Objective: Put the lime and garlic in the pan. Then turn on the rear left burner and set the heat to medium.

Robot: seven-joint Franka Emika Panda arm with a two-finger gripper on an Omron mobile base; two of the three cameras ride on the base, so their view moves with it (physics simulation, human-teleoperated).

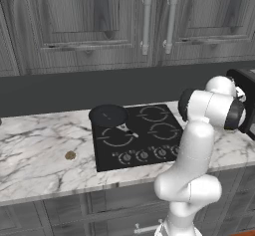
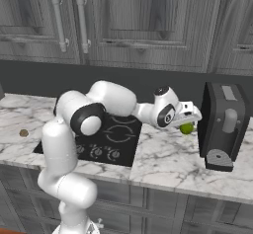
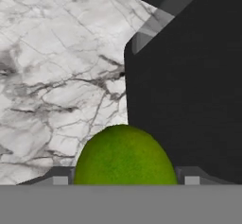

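Lime (image 3: pixel 124 156): between the tips of the gripper (image 2: pixel 188 121), beside the dark appliance (image 2: pixel 221 124); whether clamped, cannot tell. Likely light, firm, smooth, prone to rolling; hold across its widest middle.

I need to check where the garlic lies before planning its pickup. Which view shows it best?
The left base view: the garlic sits in the open on the marble counter, left of the cooktop. The right base view shows it as a tiny speck near its left edge.
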